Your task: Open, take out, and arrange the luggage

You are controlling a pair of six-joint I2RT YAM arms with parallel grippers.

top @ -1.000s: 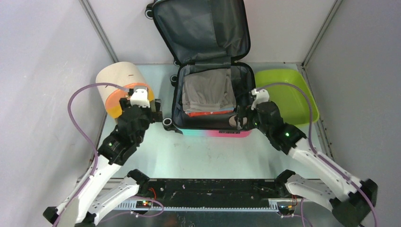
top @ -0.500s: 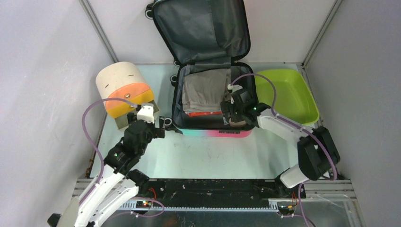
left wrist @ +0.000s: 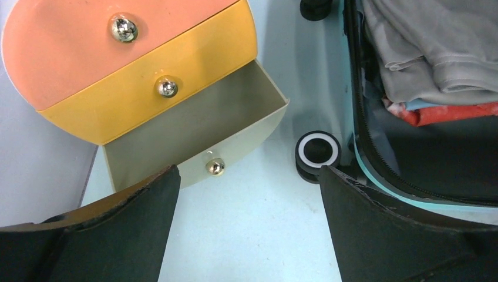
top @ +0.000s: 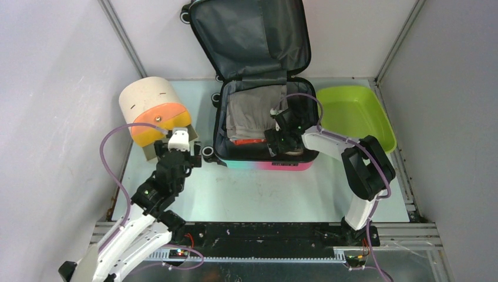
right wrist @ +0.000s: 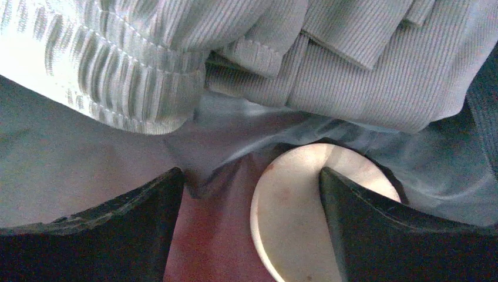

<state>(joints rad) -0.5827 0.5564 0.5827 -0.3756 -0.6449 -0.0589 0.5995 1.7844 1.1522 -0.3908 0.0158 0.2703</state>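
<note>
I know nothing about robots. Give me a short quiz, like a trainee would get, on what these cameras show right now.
1. The left gripper hangs open beside the cream cylinder with orange and yellow drawers. Which of its drawers is pulled out?
2. Which gripper is inside the pink-to-teal hard-shell suitcase, by the folded grey clothes? A: left gripper. B: right gripper. C: both.
3. True or false: the lime-green plastic tub holds clothes.

Key: 1, the bottom cream drawer. 2, B. 3, false.
</note>
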